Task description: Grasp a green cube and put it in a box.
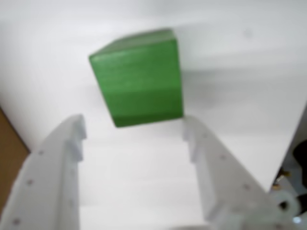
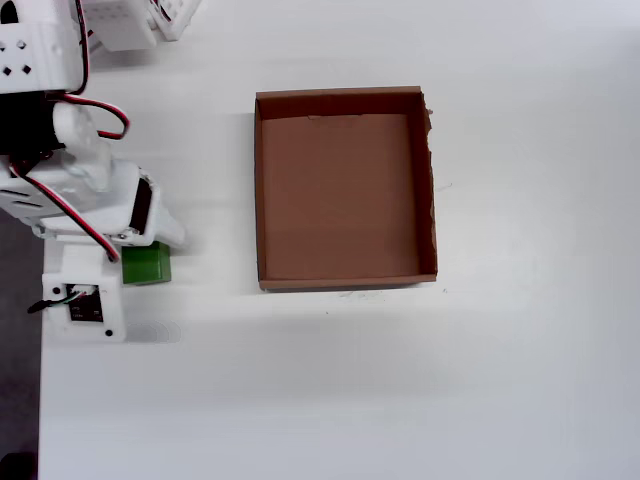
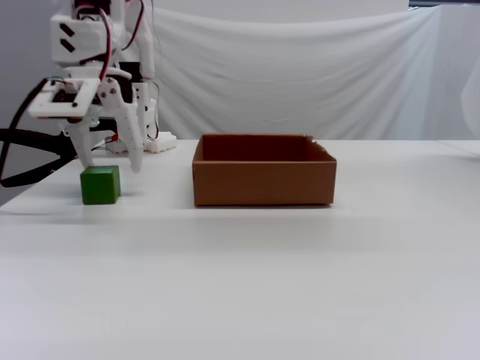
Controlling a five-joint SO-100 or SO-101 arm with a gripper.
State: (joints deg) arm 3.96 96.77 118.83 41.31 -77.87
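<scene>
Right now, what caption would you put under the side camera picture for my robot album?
Open gripper is low, just behind the green cube on the white table, left of the empty brown box.
</scene>
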